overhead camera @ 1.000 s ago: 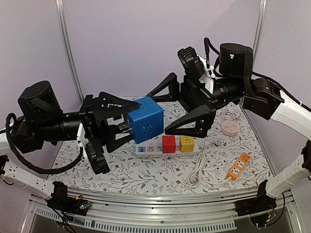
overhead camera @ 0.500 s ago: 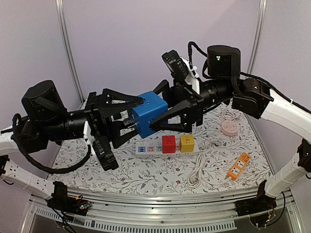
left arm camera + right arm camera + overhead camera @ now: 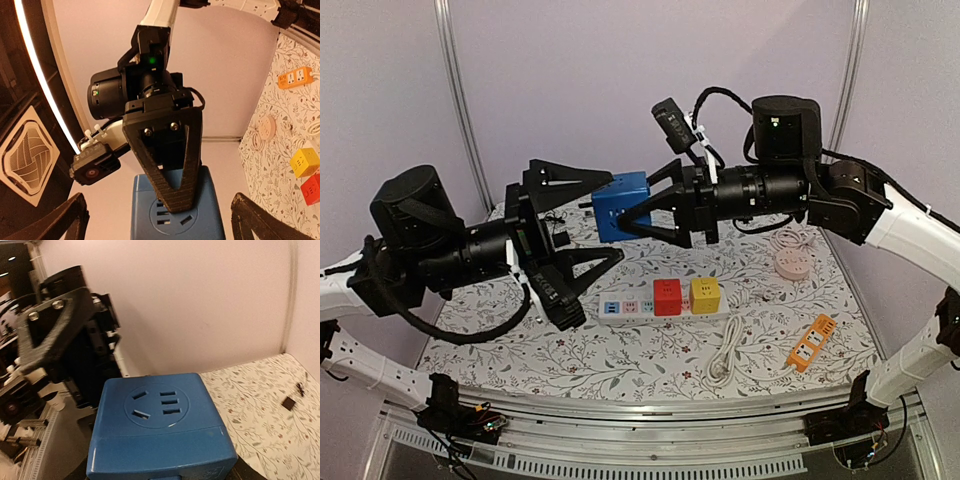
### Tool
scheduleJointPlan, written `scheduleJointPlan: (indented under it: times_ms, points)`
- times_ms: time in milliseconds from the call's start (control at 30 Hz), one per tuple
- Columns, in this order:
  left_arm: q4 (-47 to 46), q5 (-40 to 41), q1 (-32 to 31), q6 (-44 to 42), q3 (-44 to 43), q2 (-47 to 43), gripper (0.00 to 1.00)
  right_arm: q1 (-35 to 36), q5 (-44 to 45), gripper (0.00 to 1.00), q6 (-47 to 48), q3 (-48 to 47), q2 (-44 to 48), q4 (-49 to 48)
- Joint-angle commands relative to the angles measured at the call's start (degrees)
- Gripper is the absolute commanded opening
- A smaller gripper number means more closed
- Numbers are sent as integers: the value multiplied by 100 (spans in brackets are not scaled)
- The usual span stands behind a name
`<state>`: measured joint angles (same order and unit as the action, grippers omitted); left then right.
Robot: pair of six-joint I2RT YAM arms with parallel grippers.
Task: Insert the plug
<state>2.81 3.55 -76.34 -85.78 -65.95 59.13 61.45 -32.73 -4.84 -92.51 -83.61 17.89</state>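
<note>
The blue cube plug adapter (image 3: 623,203) hangs in the air above the back of the table. My right gripper (image 3: 638,210) is shut on it, one finger in front and one behind. My left gripper (image 3: 610,218) is wide open just left of the cube and does not touch it. In the left wrist view the cube's socket face (image 3: 175,212) shows, with a right finger (image 3: 172,160) lying across it. In the right wrist view the cube (image 3: 160,425) fills the foreground and hides my fingers. The white power strip (image 3: 620,311) lies below on the table.
A red cube (image 3: 667,296) and a yellow cube (image 3: 705,294) sit plugged on the strip. A pink round socket (image 3: 791,263), an orange power strip (image 3: 811,342) and a white cable (image 3: 724,360) lie at the right. Walls stand close behind.
My left gripper has let go of the blue cube. My right gripper has closed on the cube and carried it back.
</note>
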Motion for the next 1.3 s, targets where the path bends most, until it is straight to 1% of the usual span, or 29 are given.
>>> scheduleJointPlan:
  times_ms: [0,67,200,333,500,567,667,733,833,933,1100,1167,1267]
  points:
    - [-181,1192,172,-219,143,117,99,-256,4345,0,-1419,-41,443,1175]
    - [-167,1516,197,-279,140,205,99,-257,4975,0,-1635,-55,491,1383]
    - [91,1805,301,-235,-87,496,100,-120,5391,0,-1872,-71,544,1369]
    - [500,1885,592,81,-587,925,100,-48,5099,0,-2003,-192,431,1491]
    - [500,1740,872,197,-1057,1346,99,29,4795,0,-2022,-355,218,1683]
    - [882,1599,867,431,-1238,1425,99,43,4655,0,-2029,-350,197,1634]
    - [1392,1427,874,906,-1372,1533,100,50,4167,0,-1948,-321,166,1367]
    - [1676,1197,875,1180,-1456,1568,100,47,4085,0,-1892,-345,129,1343]
    - [1984,1003,906,1331,-1584,1619,100,49,4000,0,-1872,-338,110,1334]
    - [2054,885,1091,1387,-1738,1766,100,59,3855,0,-1813,-334,126,1273]
    - [1792,1008,1235,1306,-2158,2128,99,57,3728,0,-1810,-312,100,1268]
    - [1676,1003,1304,1270,-2188,2206,92,60,3567,0,-1782,-297,96,1211]
    - [1664,906,1358,1322,-2201,2210,72,66,3573,0,-1740,-298,106,1202]
